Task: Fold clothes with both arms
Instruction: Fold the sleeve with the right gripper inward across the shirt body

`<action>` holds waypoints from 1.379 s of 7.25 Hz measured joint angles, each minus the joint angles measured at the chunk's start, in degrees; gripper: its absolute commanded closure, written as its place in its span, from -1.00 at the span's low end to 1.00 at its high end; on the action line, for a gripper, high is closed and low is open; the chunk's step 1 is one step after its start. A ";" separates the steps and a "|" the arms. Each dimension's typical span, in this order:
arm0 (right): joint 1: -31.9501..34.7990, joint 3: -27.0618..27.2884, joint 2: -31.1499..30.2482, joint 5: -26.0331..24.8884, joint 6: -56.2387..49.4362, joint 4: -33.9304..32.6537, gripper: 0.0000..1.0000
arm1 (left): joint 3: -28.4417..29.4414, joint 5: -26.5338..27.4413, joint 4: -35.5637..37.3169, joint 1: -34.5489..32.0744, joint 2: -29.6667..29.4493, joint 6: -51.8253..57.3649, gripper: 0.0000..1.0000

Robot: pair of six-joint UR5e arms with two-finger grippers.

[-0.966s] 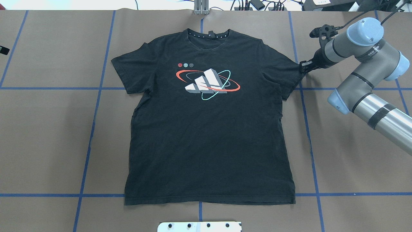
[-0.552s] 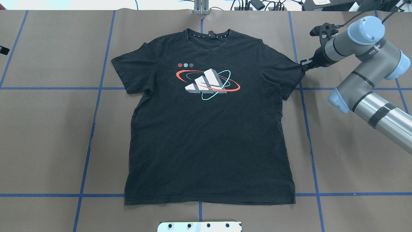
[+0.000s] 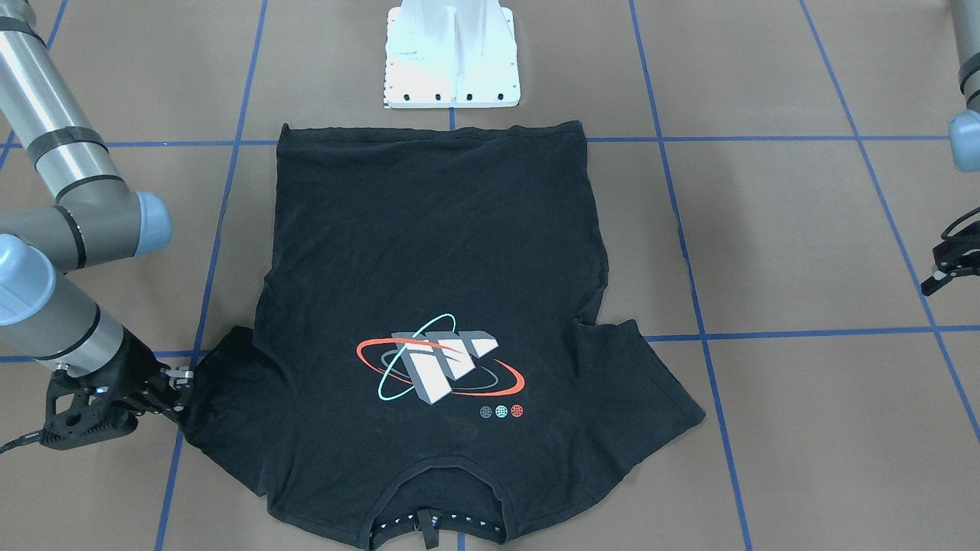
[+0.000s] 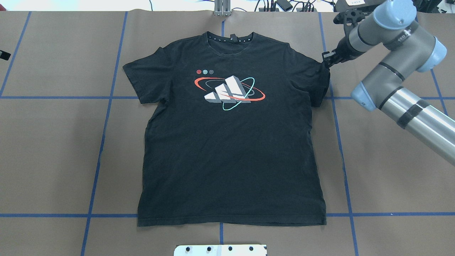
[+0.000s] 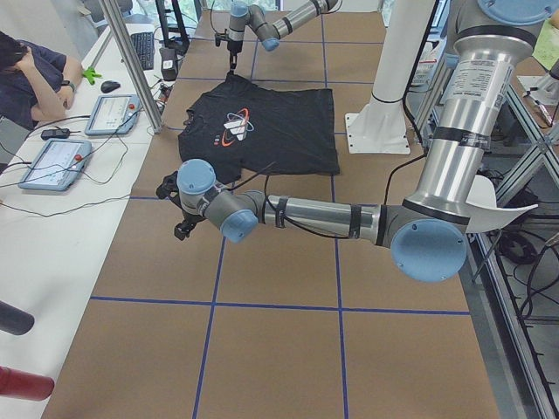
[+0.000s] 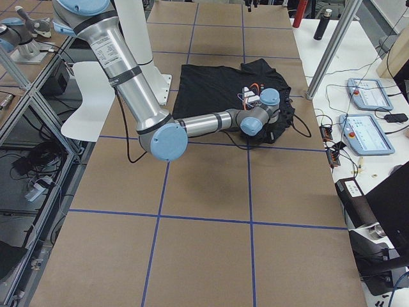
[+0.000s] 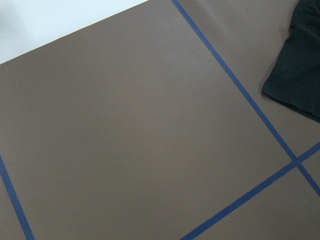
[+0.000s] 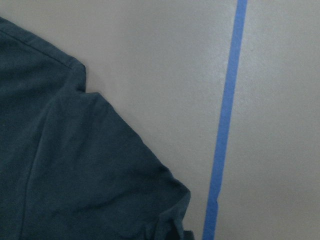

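The black T-shirt [image 4: 231, 149] lies flat, print up, collar toward the table's far side; it also shows from across the table [image 3: 429, 252]. My right gripper [image 4: 325, 61] is shut on the tip of the sleeve on the robot's right, and the sleeve is drawn inward and bunched. From the front the same right gripper [image 3: 180, 383] meets the sleeve edge. The right wrist view shows only a fold of the shirt [image 8: 75, 175] on the paper. My left gripper [image 3: 945, 264] hovers far off the other sleeve [image 7: 300, 75], cut by the frame edge in the front view, and its state is unclear.
The white pedestal base [image 3: 452, 53] stands at the robot's side of the shirt hem. Blue tape lines [image 4: 103, 142] grid the brown table cover. A seated person [image 5: 35, 70] and control tablets [image 5: 109, 113] are on the white table beyond the far edge.
My right gripper has moved toward the far side and inward over the shirt, taking the sleeve tip with it. The sleeve outline is narrower now. The rest of the shirt is unmoved.
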 measured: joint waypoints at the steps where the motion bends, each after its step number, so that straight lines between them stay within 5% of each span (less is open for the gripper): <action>1: -0.40 1.07 3.45 -0.35 0.39 -6.84 1.00 | -0.08 0.00 0.00 0.00 0.03 -0.04 -1.00; 4: -4.23 -2.09 14.07 -4.76 7.49 -16.74 1.00 | -0.09 0.00 -0.01 0.00 0.07 -0.07 -1.00; 6: -6.90 -8.48 20.31 -8.46 11.49 -17.01 1.00 | -0.07 -0.02 -0.01 0.00 0.07 -0.07 -1.00; 10: -9.88 -12.83 23.41 -11.15 13.23 -16.74 1.00 | -0.36 -0.09 -0.01 0.00 0.15 -0.12 -1.00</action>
